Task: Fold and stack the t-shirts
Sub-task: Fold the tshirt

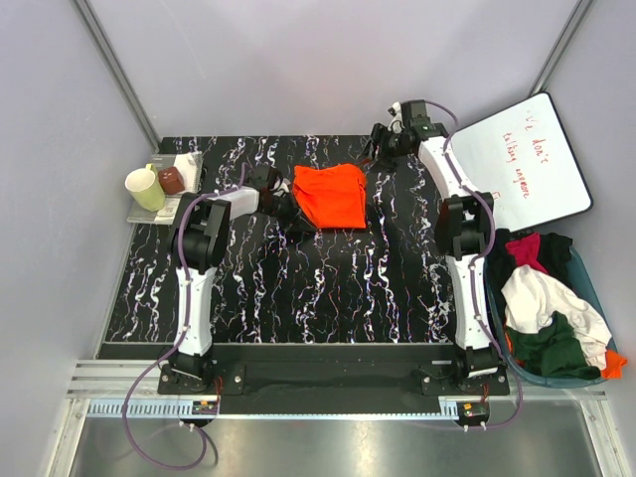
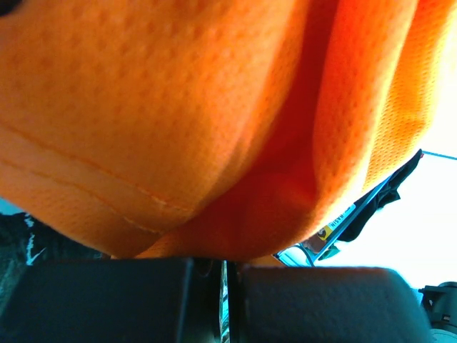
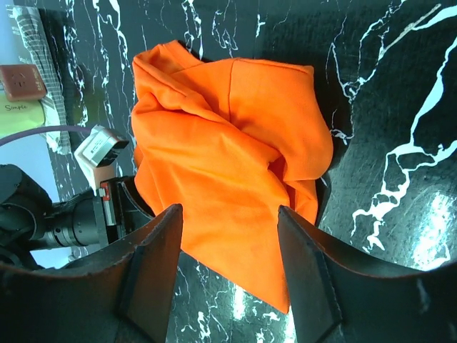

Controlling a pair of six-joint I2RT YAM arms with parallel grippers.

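One orange t-shirt [image 1: 331,195] is seen lying crumpled on the far middle of the black marbled table [image 1: 298,288], with its left edge pinched in the clenched left gripper [image 1: 286,207]. The right gripper [image 3: 228,214] is held above the shirt's far right side, fingers spread and nothing gripped. The other t-shirts [image 1: 542,298], white, dark green, magenta and black, are piled in the blue basket [image 1: 594,281] beside the table's right edge.

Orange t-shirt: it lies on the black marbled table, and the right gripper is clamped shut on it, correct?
Not quite. The orange t-shirt does lie on the black marbled table, but the right gripper is not clamped on it. The right wrist view shows its jaws standing open, with no cloth gripped between them.
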